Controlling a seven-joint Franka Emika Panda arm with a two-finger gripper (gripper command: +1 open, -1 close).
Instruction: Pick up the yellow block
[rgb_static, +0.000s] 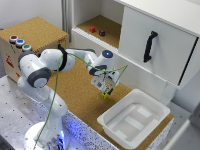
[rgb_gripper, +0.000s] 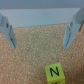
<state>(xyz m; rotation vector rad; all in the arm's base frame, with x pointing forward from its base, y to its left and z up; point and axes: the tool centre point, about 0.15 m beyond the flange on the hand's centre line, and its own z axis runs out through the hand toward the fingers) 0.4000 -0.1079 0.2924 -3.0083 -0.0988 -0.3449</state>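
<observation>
The yellow block (rgb_gripper: 54, 73) is a small bright cube with a dark letter N printed on its upper face; its side faces read a slightly greener yellow. It sits flat on the cork surface (rgb_static: 75, 87), a short way off the upper-left side of the white bin (rgb_static: 134, 119), and in the exterior view it shows as a yellow speck (rgb_static: 105, 95) directly under the tool.

The arm reaches from its base at the exterior view's lower left, elbow bent, wrist turned down so the gripper (rgb_static: 107, 89) points at the cork just above the block. The jaws stand wide open and hold nothing; in the wrist view both fingers (rgb_gripper: 8, 31) are apart, with bare cork between them and the block lying clear of either pad.

Open cork spreads around the block toward the arm's base. The bin's rim lies close on the exterior view's right. The white cabinet front (rgb_static: 155, 42) rises behind, its recessed shelf holding a small red block (rgb_static: 92, 29) and a small dark block (rgb_static: 102, 33), well apart from the gripper.
</observation>
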